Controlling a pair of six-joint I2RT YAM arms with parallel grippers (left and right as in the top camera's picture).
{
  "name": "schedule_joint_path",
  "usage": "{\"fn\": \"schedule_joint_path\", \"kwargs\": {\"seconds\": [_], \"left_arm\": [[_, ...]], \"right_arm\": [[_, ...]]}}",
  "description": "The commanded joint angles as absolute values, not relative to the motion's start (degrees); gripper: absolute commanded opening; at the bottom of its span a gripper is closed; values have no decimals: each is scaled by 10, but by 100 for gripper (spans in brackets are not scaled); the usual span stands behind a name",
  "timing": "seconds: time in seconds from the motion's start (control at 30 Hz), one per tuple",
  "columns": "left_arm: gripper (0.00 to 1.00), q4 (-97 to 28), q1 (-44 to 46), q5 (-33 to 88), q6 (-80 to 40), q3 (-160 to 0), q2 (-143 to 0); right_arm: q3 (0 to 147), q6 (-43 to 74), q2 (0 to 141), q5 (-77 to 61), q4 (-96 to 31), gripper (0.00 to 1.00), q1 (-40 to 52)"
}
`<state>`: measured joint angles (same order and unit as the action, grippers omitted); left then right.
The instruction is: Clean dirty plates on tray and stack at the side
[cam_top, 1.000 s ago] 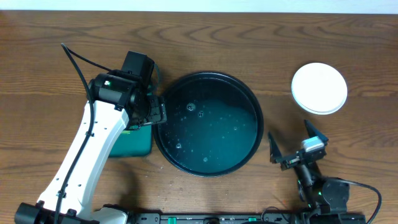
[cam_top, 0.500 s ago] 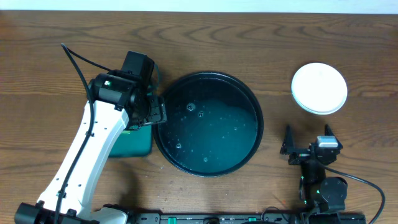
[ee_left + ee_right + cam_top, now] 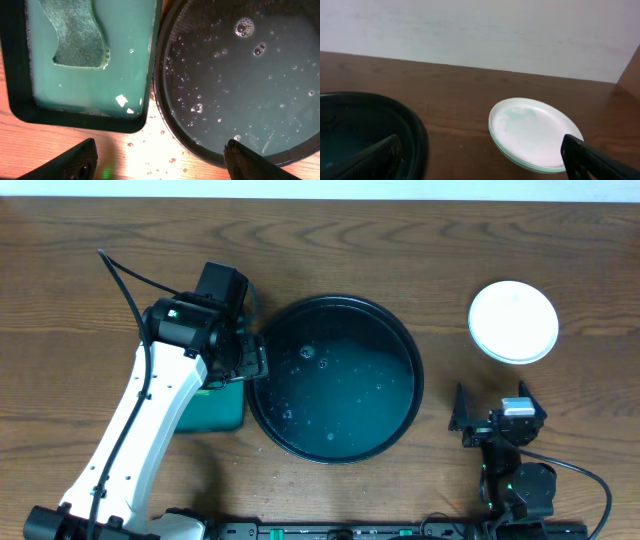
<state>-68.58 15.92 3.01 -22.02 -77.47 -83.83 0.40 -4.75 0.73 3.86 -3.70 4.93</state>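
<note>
The round black tray (image 3: 335, 302) lies mid-table with a film of bubbly water and no plate on it. White plates (image 3: 513, 321) sit stacked on the wood at the right; the right wrist view shows the stack (image 3: 535, 132), its top face faintly mint-tinged. My left gripper (image 3: 251, 361) hangs open over the tray's left rim (image 3: 167, 117), and its fingers (image 3: 75, 161) straddle bare wet wood with nothing between them. The right gripper (image 3: 492, 394) stands open and empty, low near the front edge, below the stack and facing it.
A green rectangular tray (image 3: 215, 408) with a black rim (image 3: 15, 75) lies just left of the round tray, holding pale liquid and a green sponge (image 3: 75, 35). Water drops spot the wood between the two trays. A pale wall rises behind the table.
The right gripper has swung from a tilted pose to level and shifted slightly right, still open. The left arm, tray and plates have not moved.
</note>
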Motion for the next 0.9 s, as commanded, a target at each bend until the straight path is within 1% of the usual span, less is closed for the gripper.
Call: {"fn": "schedule_joint_path", "kwargs": {"seconds": [0.0,0.13,0.37,0.63,0.87], "left_arm": [[82,-687,161,23,-210,-773,-831],[82,-687,161,23,-210,-773,-831],[82,-687,161,23,-210,-773,-831],[82,-687,161,23,-210,-773,-831],[82,-687,161,23,-210,-773,-831]], "right_arm": [[3,-79,3,31,-41,99,45],[3,-78,3,31,-41,99,31],[3,-78,3,27,-41,99,-29],[3,-78,3,27,-41,99,-29],[3,-80,3,32,-41,99,-2]]}}
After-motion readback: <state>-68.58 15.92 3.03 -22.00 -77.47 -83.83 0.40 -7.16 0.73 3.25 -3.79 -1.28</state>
